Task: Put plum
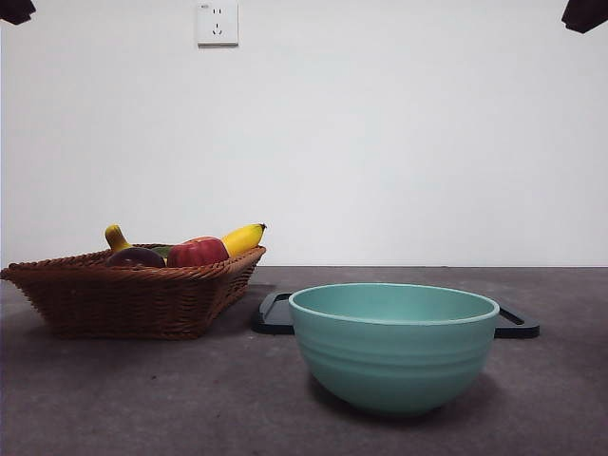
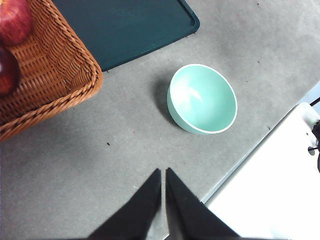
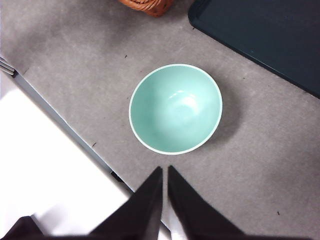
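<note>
We locate the plum inside the wicker basket, a dark, nearly black round fruit lying low behind the near rim. In the left wrist view it appears only as a dark maroon curve at the frame's edge. Just beside it sits the red apple, and behind the two we see a yellow banana with its tip over the far rim, and a second yellow stem-like end rising above the plum. The basket stands on the grey table. Near it lies a flat dark tray, and in front of the tray, apart from the basket, stands an empty mint-green bowl, upright.

The left gripper hangs high over bare table between basket and bowl; we see its two black jaws pressed nearly together, holding nothing. The right gripper hangs above the table's edge near the bowl, its jaws likewise closed to a thin slit and empty. On the wall we note a white socket.
</note>
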Motion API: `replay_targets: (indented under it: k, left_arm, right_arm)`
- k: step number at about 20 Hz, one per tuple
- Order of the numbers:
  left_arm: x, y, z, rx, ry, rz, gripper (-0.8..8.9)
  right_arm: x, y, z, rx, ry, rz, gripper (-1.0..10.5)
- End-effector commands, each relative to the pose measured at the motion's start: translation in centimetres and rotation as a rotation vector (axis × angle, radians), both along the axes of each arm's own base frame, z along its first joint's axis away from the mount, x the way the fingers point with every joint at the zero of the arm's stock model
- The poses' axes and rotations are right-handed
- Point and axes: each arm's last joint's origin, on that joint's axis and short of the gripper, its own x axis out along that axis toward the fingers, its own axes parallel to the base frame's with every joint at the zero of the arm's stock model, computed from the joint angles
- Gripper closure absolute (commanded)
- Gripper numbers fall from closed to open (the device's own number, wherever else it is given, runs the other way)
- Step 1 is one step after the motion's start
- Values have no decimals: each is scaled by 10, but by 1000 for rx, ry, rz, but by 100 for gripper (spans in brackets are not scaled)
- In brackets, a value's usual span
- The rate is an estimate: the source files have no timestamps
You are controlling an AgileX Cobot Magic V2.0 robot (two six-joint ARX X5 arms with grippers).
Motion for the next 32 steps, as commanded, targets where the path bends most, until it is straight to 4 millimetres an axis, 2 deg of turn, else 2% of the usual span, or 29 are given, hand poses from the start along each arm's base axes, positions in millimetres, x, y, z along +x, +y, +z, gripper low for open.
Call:
replay_targets:
  k: [1, 14, 16, 18, 20, 22, 24, 26, 32]
  left_arm:
    - [1, -1, 3, -4, -18, -15, 806]
    - [0, -1, 7, -18, -58, -15, 806]
    - [-7, 4, 14, -20, -162, -23, 806]
    - [-14, 13, 28, -33, -353, 26, 806]
    - [-21, 25, 41, -36, -574, 169, 806]
    - [-29, 37, 45, -23, -784, 328, 806]
    - [-37, 45, 36, -14, -934, 457, 806]
    - [-42, 51, 15, 5, -1010, 556, 806]
    - [-41, 58, -45, 59, -1011, 669, 806]
  right_arm:
    - [1, 2, 5, 5, -21, 16, 942]
    - [3, 3, 7, 28, -54, 16, 942]
    - [3, 3, 7, 28, -54, 16, 942]
    - [3, 3, 7, 28, -55, 16, 942]
    - [3, 3, 7, 28, -55, 16, 942]
    - [3, 3, 7, 28, -55, 16, 942]
    - [3, 3, 7, 28, -55, 16, 942]
    - [3, 3, 7, 28, -55, 16, 942]
    - [3, 3, 7, 28, -55, 16, 942]
